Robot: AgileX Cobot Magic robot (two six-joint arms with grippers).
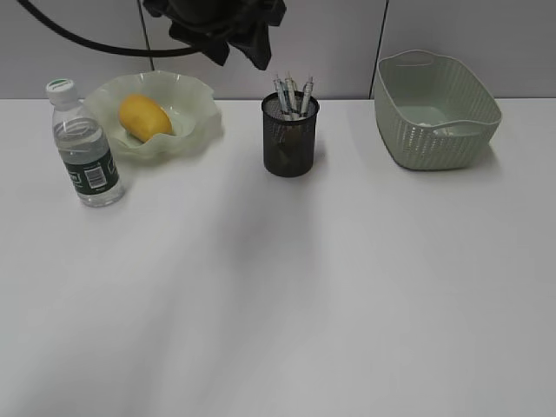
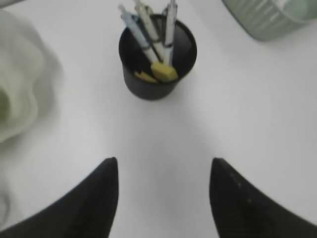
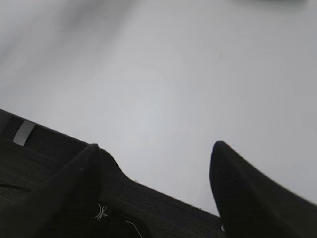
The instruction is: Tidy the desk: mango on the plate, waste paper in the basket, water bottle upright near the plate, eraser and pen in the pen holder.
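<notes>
Hanging above and in front of the pen holder (image 1: 290, 135), the left gripper (image 2: 163, 198) has its jaws spread wide with nothing between them. The holder contains several pens (image 2: 148, 32) and a yellow eraser (image 2: 164, 72). The mango (image 1: 144, 116) lies on the plate (image 1: 195, 95), and the water bottle (image 1: 84, 146) stands upright just beside that plate. Something pale lies in the basket (image 1: 434, 139), possibly the waste paper, though this cannot be told for certain. By the look of it, the tidying is all but finished, and the next move likely calls only for drawing the arm clear. The right gripper (image 3: 158, 163) is likewise spread wide and holds nothing, over bare desk (image 1: 304, 295). That surface is plain white; grey panelled wall (image 1: 469, 35) stands behind it.
</notes>
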